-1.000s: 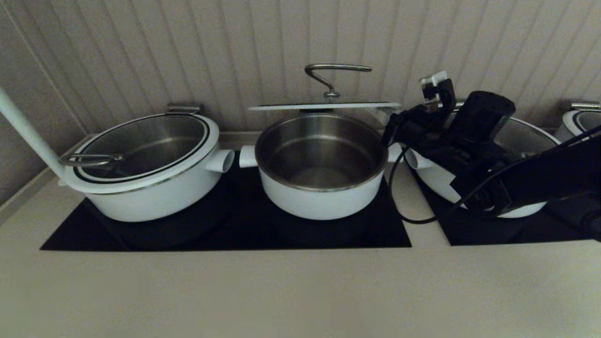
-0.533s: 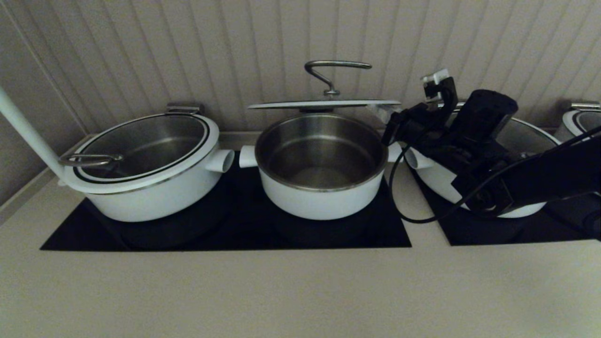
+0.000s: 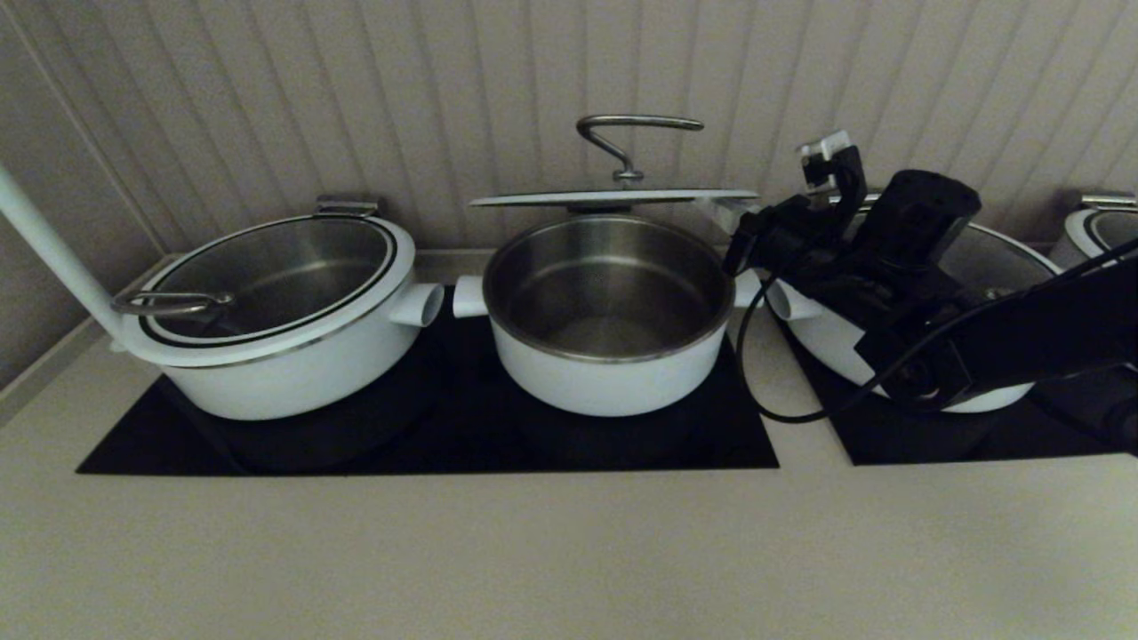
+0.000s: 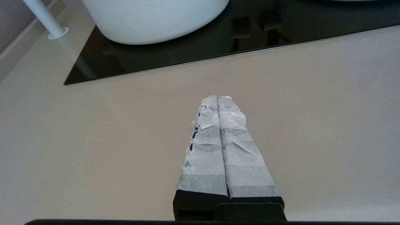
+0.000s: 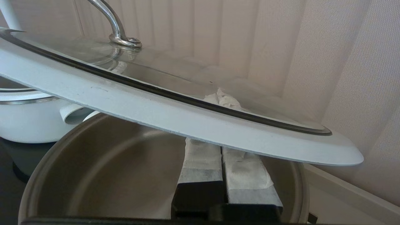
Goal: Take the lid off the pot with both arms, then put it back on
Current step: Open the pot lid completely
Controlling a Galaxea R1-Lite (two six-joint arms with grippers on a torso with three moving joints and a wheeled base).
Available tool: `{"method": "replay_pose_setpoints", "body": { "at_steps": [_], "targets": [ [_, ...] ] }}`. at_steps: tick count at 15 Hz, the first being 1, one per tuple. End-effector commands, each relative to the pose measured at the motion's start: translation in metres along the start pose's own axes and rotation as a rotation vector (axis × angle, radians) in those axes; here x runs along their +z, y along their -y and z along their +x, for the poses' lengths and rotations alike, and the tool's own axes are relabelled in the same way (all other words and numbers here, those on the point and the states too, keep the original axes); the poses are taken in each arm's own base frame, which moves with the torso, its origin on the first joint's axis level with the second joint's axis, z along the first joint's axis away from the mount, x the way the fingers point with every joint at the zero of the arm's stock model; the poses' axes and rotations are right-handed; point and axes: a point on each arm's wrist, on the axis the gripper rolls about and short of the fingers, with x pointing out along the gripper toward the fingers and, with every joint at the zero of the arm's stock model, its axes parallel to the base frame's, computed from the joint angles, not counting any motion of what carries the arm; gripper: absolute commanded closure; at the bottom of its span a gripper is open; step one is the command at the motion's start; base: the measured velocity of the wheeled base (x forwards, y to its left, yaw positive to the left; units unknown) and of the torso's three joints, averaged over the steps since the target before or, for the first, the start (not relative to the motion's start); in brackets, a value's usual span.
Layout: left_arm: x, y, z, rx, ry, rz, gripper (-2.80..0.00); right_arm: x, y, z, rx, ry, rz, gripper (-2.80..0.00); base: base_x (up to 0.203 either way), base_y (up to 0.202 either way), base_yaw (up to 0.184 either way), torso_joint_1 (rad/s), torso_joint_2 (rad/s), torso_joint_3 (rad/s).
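Note:
The lid (image 3: 613, 197) hangs roughly level a little above the open pot (image 3: 609, 382), its curved steel handle (image 3: 636, 123) on top. My right gripper (image 3: 727, 213) is at the lid's right edge. In the right wrist view its fingers (image 5: 200, 162) are pressed together and pass under the white rim of the lid (image 5: 156, 106), with their tips showing through the glass, above the pot's steel inside (image 5: 93, 175). My left gripper (image 4: 217, 97) is shut and empty over the bare counter, out of the head view.
A wider white pot with its lid on (image 3: 267, 373) stands left of the pot, with a white pole (image 3: 53, 258) beside it. Another wide pot (image 3: 1005, 253) sits behind my right arm, and a further one (image 3: 1102, 227) at far right. The ribbed wall is close behind.
The lid and my right gripper rose slightly between one second and half a second ago. Since then nothing has moved.

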Motion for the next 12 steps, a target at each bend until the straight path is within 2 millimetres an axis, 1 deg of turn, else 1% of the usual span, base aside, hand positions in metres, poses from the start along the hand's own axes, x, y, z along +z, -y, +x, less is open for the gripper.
{"method": "replay_pose_setpoints", "body": {
  "at_steps": [1, 5, 9, 12],
  "targets": [
    [0.000, 0.000, 0.000, 0.001, 0.000, -0.015, 0.00, 0.000, 0.000, 0.000, 0.003, 0.005, -0.003, 0.00, 0.000, 0.000, 0.000, 0.000, 0.00, 0.000],
    [0.000, 0.000, 0.000, 0.018, -0.001, -0.156, 0.00, 0.002, 0.000, 0.000, 0.002, 0.022, -0.009, 0.00, 0.000, 0.000, 0.000, 0.000, 0.00, 0.000],
    [0.000, 0.000, 0.000, 0.022, -0.002, -0.156, 0.00, 0.011, -0.001, -0.002, 0.001, 0.062, -0.027, 0.00, 0.000, 0.000, 0.000, 0.000, 0.00, 0.000],
    [0.000, 0.000, 0.000, 0.022, -0.002, -0.156, 0.00, 0.015, -0.003, -0.006, 0.000, 0.061, -0.051, 0.00, 0.000, 0.000, 0.000, 0.000, 0.00, 0.000]
  ]
}}
